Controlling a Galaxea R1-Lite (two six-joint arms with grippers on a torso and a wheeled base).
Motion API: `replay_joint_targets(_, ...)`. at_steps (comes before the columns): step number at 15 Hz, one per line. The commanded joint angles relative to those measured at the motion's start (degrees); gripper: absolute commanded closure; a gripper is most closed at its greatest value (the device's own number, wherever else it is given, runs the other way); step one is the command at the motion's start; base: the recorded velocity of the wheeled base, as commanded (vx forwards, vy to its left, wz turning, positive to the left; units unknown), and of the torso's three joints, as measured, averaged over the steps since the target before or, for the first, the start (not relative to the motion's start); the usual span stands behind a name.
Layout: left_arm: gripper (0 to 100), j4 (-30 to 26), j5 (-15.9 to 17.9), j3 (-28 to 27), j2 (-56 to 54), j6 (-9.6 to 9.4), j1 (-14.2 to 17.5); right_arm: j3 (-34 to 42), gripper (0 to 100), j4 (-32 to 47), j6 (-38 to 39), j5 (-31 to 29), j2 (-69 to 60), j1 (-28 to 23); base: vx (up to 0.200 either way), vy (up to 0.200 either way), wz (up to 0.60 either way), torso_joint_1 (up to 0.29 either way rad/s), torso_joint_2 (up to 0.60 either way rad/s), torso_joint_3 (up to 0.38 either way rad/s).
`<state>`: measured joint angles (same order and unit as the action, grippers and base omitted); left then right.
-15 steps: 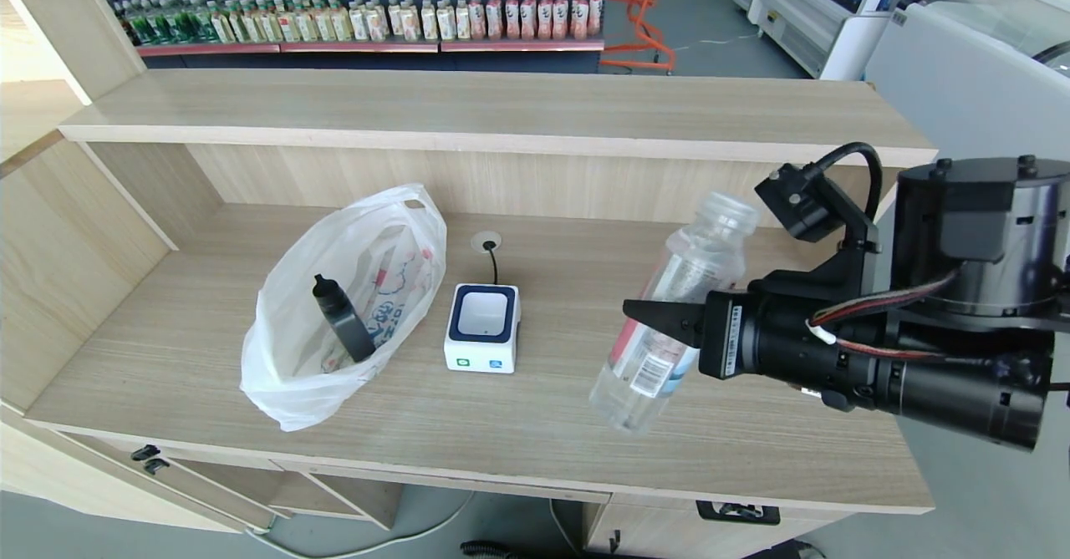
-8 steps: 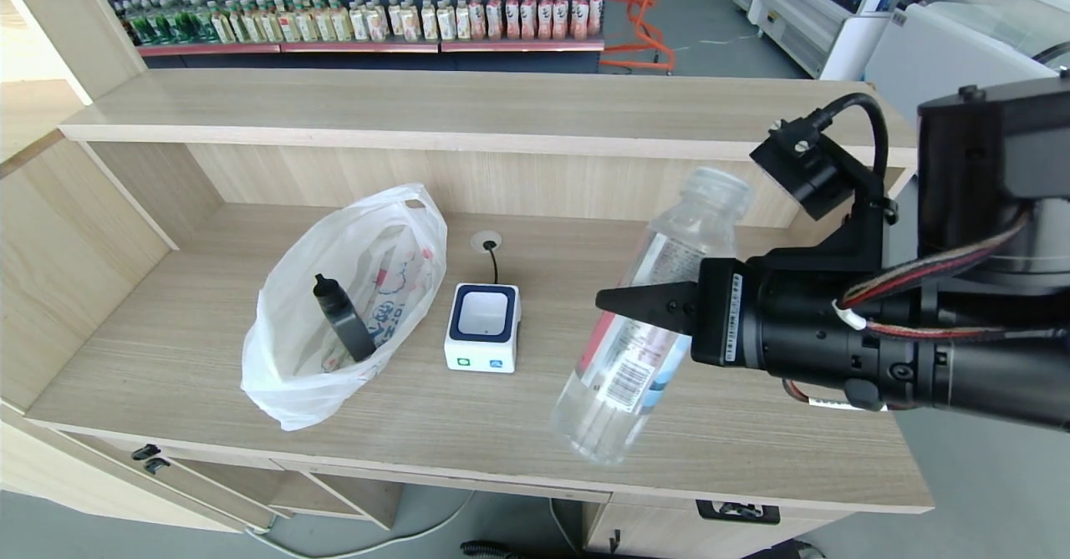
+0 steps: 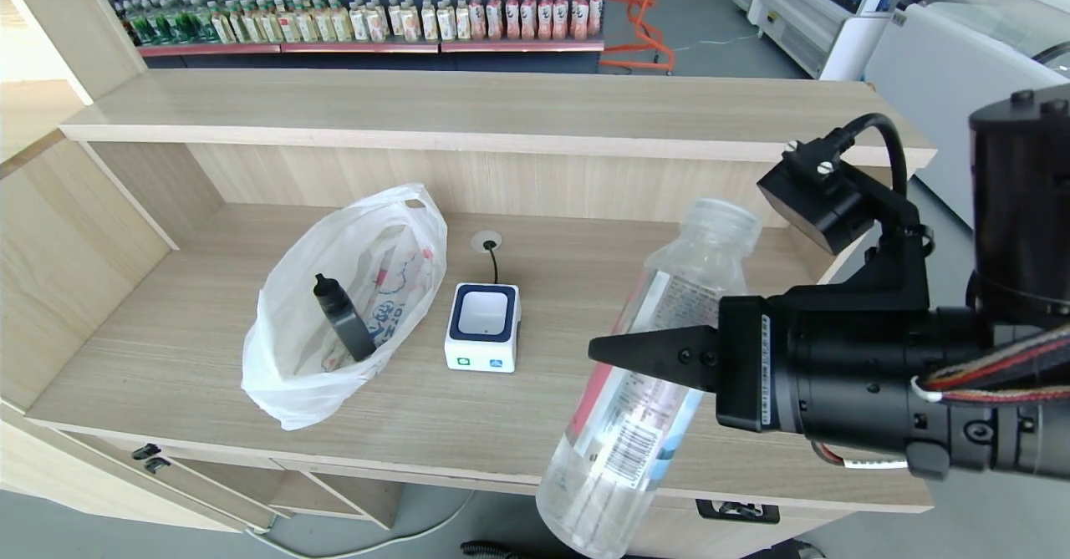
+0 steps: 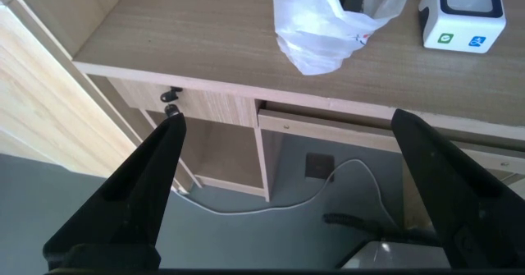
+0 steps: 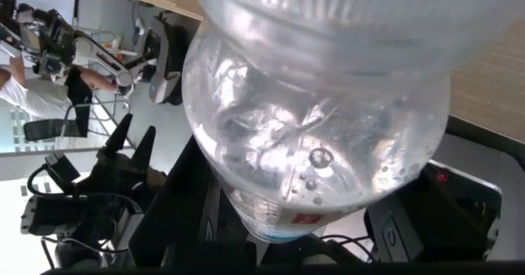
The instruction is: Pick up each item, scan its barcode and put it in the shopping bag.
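We log right pincer (image 3: 639, 350) pinching tilted clear bottle (image 3: 623, 450) | scanner (image 3: 482, 337) at its 10 o'clock on tabletop (image 3: 167, 350) | shopping bag (image 3: 280, 375) at scanner's 9 o'clock | left pincer (image 4: 289, 121) spread

Bright, even shop light.
Glare sparkles on the bottle (image 5: 328, 144) held in the right gripper (image 3: 620, 350); soft shadows lie on the counter (image 3: 209, 325) beyond its fingertips, whose edges bow slightly.

1. The counter (image 3: 167, 350) is viewed from above by the head camera, faced forward and down.
2. The shopping bag (image 4: 320, 37), at 9 o'clock of the scanner (image 4: 459, 20), is shared with the left wrist view, taken from off the counter's front edge.
3. The bottle (image 5: 320, 127) is seen from very near by the right wrist camera.
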<state>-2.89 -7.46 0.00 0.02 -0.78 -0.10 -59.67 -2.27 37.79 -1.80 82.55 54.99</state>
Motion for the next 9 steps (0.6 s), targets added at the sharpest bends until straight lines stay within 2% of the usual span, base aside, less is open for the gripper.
replay_joint_targets(1, 0, -0.01, -0.01, 0.00, 0.06, -0.01, 0.01, -0.27, 100, -0.02, 0.00, 0.05, -0.11, -0.41, 0.000, 0.000, 0.00, 0.000, 0.00, 0.000)
replay_joint_targets(9, 0, -0.01, -0.01, 0.00, 0.06, -0.01, 0.01, -1.41, 100, -0.02, -0.09, 0.05, -0.64, -1.99, 0.000, 0.000, 0.00, 0.000, 0.00, 0.000)
